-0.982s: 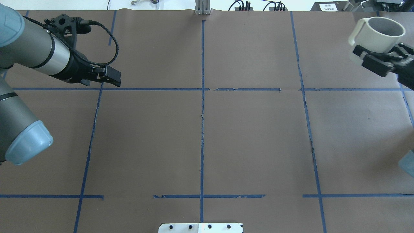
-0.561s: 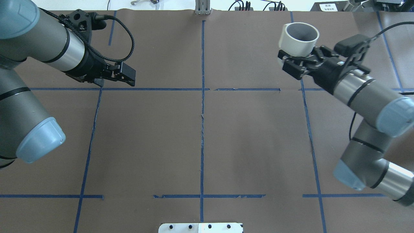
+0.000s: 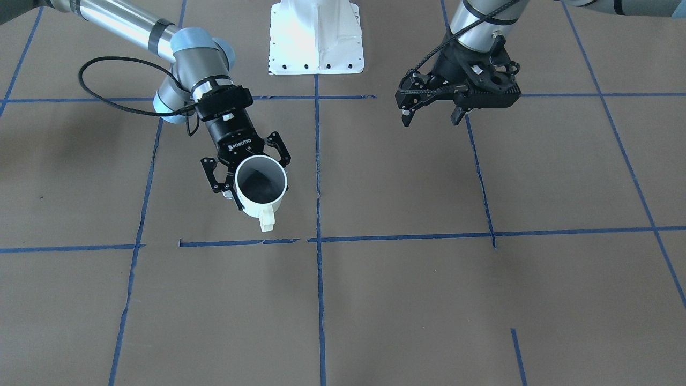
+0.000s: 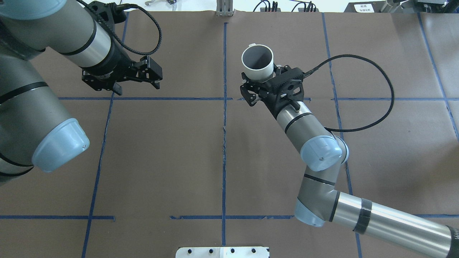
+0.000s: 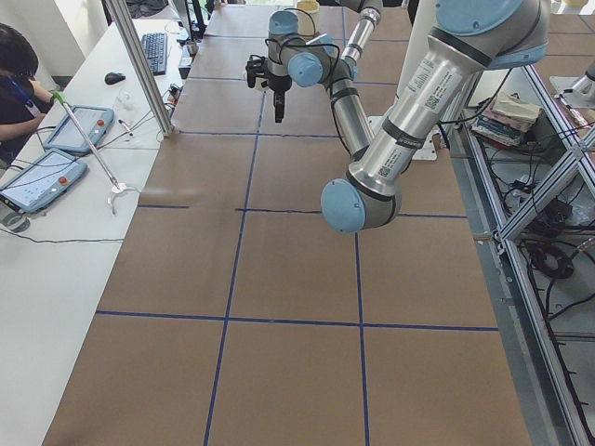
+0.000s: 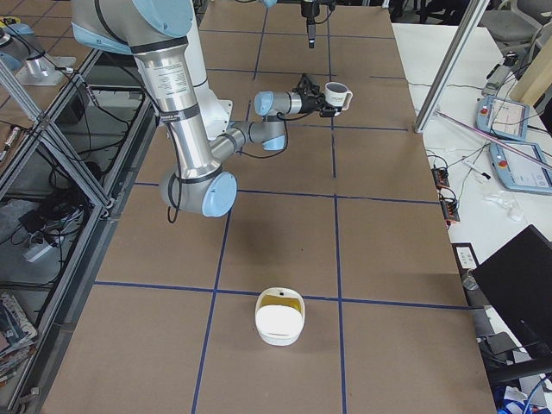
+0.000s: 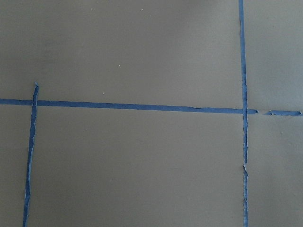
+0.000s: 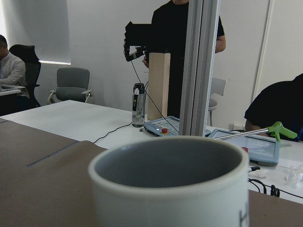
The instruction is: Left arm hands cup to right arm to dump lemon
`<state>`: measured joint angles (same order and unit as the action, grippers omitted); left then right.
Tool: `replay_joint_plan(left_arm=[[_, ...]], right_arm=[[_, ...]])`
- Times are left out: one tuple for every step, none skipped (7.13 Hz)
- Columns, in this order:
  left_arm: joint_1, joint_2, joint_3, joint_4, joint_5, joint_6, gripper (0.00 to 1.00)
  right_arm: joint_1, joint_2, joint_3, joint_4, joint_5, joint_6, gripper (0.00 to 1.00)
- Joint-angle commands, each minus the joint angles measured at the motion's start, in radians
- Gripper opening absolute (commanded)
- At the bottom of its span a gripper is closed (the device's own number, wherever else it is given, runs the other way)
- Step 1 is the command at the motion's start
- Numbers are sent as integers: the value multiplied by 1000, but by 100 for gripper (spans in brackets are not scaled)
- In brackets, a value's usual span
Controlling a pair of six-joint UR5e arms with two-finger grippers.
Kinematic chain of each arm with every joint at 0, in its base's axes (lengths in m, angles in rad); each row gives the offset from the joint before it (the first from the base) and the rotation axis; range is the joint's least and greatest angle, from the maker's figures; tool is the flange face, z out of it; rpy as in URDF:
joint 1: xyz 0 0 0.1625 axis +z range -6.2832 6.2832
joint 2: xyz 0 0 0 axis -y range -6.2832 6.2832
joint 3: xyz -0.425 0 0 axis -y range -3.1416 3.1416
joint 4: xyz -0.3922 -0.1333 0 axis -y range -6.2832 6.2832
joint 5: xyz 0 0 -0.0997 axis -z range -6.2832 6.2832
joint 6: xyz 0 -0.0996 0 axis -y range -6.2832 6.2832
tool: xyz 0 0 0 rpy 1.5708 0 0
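**Item:** cup [image 4: 254, 74], apparently ceramic; likely rigid, slick-glazed, breakable, moderately heavy.
**Hold:** right gripper [image 3: 249, 171] clamped across its wall below the rim. The cup is upright, its handle pointing away from the wrist.
**Lemon:** not discernible inside.
**Farther off:** left gripper [image 3: 430, 119], fingers spread, empty.

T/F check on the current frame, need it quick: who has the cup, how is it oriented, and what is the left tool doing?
1. The right tool is shut on the cup. True.
2. The cup is tipped mouth-down. False: it is upright, with its mouth facing up.
3. The left tool grips the cup's handle. False: it is open and empty, well apart from the cup, across the centre tape line.
4. The handle points away from the robot's base. True.
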<state>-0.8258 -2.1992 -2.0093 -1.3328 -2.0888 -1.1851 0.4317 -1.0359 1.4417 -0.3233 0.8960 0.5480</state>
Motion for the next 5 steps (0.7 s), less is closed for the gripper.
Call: replay_joint_plan(left_arm=[[2, -69, 46, 1, 9, -91, 87], [2, -94, 70, 0, 10, -147, 82], [2, -118, 87, -5, 9, -174, 79], [2, -131, 89, -8, 7, -189, 78], [4, -155, 105, -9, 7, -209, 78]], right_arm=[[-28, 72, -56, -38, -41, -136, 10], [-75, 109, -58, -90, -136, -138, 10], [-114, 140, -58, -115, -169, -138, 11], [-143, 148, -56, -115, -186, -137, 11], [-171, 154, -56, -115, -205, -137, 12]])
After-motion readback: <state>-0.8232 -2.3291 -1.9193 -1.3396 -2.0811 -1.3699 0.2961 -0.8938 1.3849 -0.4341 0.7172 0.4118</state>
